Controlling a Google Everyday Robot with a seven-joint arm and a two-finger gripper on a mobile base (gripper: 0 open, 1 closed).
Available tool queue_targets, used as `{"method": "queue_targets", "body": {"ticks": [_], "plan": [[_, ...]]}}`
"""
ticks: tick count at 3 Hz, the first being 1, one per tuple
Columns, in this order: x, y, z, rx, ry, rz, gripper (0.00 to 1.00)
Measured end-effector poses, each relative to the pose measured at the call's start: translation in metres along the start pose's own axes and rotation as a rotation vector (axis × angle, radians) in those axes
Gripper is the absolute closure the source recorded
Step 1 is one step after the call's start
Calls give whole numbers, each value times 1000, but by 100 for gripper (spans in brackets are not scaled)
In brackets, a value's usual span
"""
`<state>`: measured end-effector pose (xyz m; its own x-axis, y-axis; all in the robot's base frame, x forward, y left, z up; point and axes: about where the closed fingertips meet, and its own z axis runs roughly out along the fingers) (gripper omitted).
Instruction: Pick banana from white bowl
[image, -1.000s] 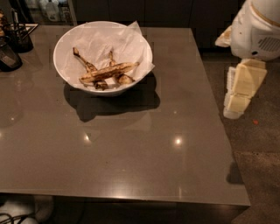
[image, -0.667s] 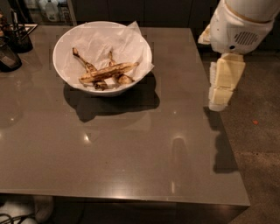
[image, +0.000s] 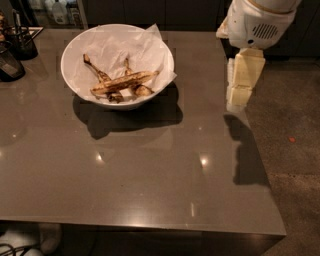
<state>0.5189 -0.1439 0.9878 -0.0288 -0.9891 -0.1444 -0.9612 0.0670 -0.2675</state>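
The white bowl (image: 161, 59) stands on the grey table at the back left, lined with crinkled white paper. The banana (image: 125, 82), dull yellow blotched brown, lies across its middle. A thinner, darker banana (image: 98, 72) lies behind it to the left, and a short brown stub (image: 143, 90) lies by its right end. My gripper (image: 240, 95) hangs from the white arm above the table's right edge, well to the right of the bowl and apart from it. It holds nothing that I can see.
Dark containers (image: 15, 47) stand at the table's far left corner. The grey table (image: 150, 170) has its right edge just below the gripper, with bare floor (image: 295, 150) beyond. The arm's shadow falls on the table's right side.
The arm and gripper have moved left, from beyond the table's right edge to above that edge. The bowl and bananas have not moved.
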Motion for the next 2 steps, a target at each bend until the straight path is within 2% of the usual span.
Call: {"method": "queue_targets", "body": {"ticks": [1,2], "plan": [[-29,-41,1,13,8,-77,0],[-69,-82,10,34,-9,-168,0]]}}
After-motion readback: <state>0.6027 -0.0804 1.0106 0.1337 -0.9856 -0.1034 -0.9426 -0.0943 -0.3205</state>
